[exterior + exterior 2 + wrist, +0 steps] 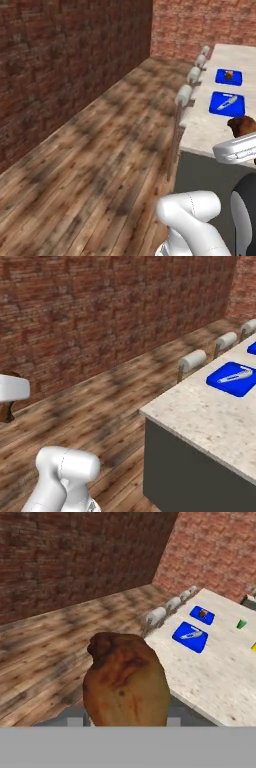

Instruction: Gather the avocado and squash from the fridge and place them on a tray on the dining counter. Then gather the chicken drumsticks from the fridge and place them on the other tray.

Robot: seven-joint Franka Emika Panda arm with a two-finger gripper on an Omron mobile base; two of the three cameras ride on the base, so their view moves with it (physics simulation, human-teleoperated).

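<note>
One chicken drumstick [125,682] fills the lower centre, clamped in my tool. Next, I judge, carry it to the nearer blue tray [176,635] on the surface [220,672], upper right.

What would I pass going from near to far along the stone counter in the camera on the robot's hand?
Golden-brown chicken drumstick up close, then the bright-blue tray with a pale long item, then the second bright-blue tray holding a small dark ball.

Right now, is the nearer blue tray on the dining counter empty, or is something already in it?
Not empty. The nearer tray on the dining counter holds one pale, elongated item; what it is cannot be told.
</note>
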